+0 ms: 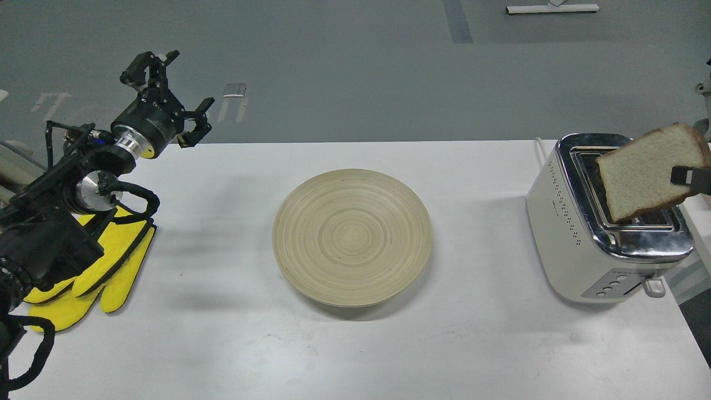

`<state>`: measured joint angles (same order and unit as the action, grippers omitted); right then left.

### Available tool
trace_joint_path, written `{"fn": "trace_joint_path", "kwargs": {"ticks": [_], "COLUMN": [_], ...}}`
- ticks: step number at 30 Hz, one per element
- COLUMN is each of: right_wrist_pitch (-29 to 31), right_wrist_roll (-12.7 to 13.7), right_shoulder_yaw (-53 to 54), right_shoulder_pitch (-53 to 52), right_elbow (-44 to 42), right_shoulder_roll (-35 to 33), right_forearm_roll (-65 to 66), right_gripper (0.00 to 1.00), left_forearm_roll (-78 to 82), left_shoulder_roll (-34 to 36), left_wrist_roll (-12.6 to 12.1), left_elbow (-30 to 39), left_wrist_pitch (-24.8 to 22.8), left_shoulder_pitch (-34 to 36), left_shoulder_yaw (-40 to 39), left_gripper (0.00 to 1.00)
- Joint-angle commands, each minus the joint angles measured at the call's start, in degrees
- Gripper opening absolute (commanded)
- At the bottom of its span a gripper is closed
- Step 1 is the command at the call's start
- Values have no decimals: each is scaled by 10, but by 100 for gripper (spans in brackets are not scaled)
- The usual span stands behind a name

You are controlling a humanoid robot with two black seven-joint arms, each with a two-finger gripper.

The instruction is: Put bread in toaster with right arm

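The bread (pixel 644 171), a pale slice with a brown crust, hangs tilted over the toaster (pixel 605 222), its lower corner at the slot nearer the left side. My right gripper (pixel 684 176) is shut on the slice's right edge; only one black finger shows at the frame's right edge. The toaster is cream-white with a chrome top and stands at the table's right end. My left gripper (pixel 175 94) is open and empty, raised above the table's far left corner.
A round beige wooden plate (pixel 352 238) sits empty at the table's middle. Yellow oven mitts (pixel 105 266) lie at the left under my left arm. The table's right edge runs just past the toaster.
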<state>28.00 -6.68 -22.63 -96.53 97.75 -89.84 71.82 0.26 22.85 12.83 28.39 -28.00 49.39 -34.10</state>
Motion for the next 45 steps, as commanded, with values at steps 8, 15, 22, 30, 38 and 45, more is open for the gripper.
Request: {"fn": "trace_joint_path", "kwargs": {"ticks": [8,15,22,30,38,45], "right_wrist_pitch": [0,0,0,-21,-163,-166], "right_wrist_roll": [3,3,3,-5,-48,-77], "right_shoulder_yaw": [1,7,54,97,191,505], "right_shoulder_pitch": [0,0,-4,-1,86,272], "right_elbow": [0,-3,-26,-221,-441,-682], "right_shoulder_roll": [2,9,69,279,492,706], "right_forearm_roll": [0,-1,-76,-267,-483,-496], "right_gripper": [44,55,95,99,99,99], "left_forearm_roll": [0,0,0,0,0,0], "left_shoulder_roll": [0,0,0,0,0,0], "left_wrist_roll": [0,0,0,0,0,0], "left_elbow": [0,0,0,0,0,0], "left_wrist_pitch": [0,0,0,0,0,0], "left_shoulder_pitch": [0,0,0,0,0,0], "left_shoulder_yaw": [0,0,0,0,0,0], "left_gripper": [100,100,100,100,100,100]}}
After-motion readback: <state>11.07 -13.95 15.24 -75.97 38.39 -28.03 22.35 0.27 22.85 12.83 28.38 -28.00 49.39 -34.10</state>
